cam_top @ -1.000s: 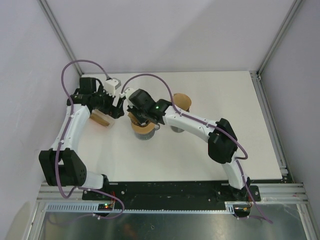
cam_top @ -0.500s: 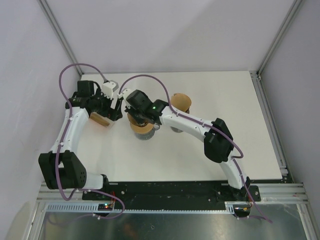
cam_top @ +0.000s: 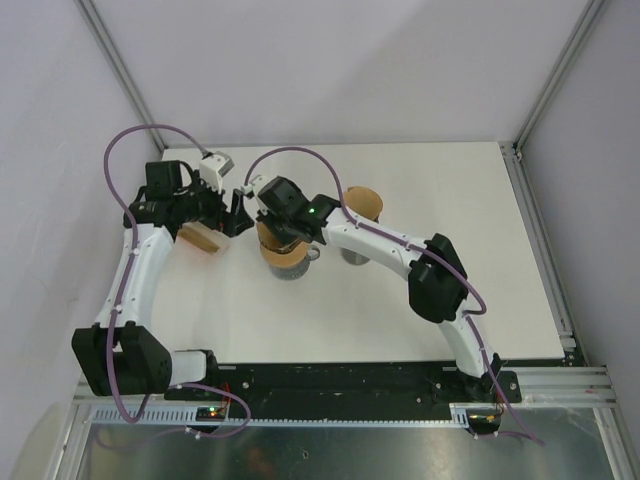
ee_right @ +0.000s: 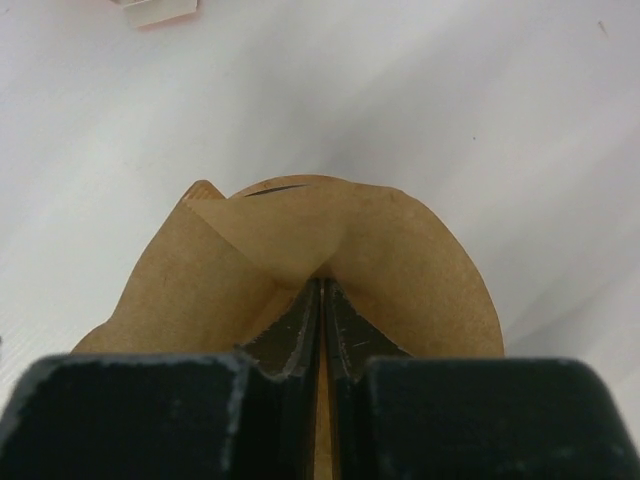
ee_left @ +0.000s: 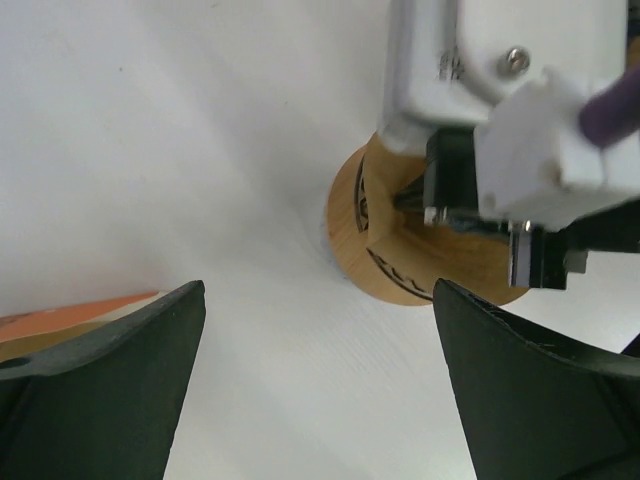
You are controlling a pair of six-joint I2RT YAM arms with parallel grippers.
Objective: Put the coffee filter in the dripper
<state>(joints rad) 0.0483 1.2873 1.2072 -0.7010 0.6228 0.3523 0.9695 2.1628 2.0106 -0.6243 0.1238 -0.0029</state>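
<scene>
Right gripper: pinched to a slit on a fold of the brown paper filter, whose cone spread open around the fingertips.
Filter: held over the dripper, which stood on a grey mug left of the middle, about halfway to the far edge.
Left gripper: spread wide and holding nothing, hanging just left of the dripper.
Other things: a flat brown piece lay under the left arm; a brown cup stood to the right of the dripper.
Change: the left arm had swung its elbow out towards the left edge and raised its fingers slightly; the right gripper had barely shifted and kept its pinch.
Meaning: the right side alone carried the filter, so seating and letting go probably remained.
Hidden: the right arm covered the dripper's mouth from above, and the wrist view showed only paper, so whether the filter already sat inside could not be told.
</scene>
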